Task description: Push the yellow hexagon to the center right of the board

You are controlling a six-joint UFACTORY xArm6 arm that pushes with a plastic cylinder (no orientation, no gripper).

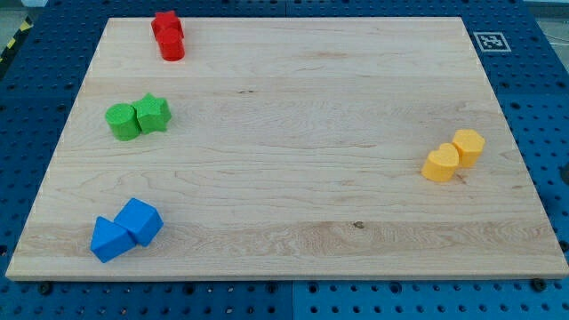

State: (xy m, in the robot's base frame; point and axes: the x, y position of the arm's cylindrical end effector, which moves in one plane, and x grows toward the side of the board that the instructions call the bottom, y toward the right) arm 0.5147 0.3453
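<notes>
Blue blocks [126,229] sit lower left; yellow hexagon [468,146] already centre right, touching yellow heart [440,164]; my tip barely seen, state untellable.

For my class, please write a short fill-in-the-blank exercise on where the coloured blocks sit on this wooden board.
1. The yellow hexagon touches a block shaped like a ____.
2. The two red blocks lie near the view's ____ edge.
3. The pair nearest the view's bottom left corner is coloured ____.
4. The green blocks lie toward the view's ____ side.

Missing words: heart; top; blue; left
</notes>
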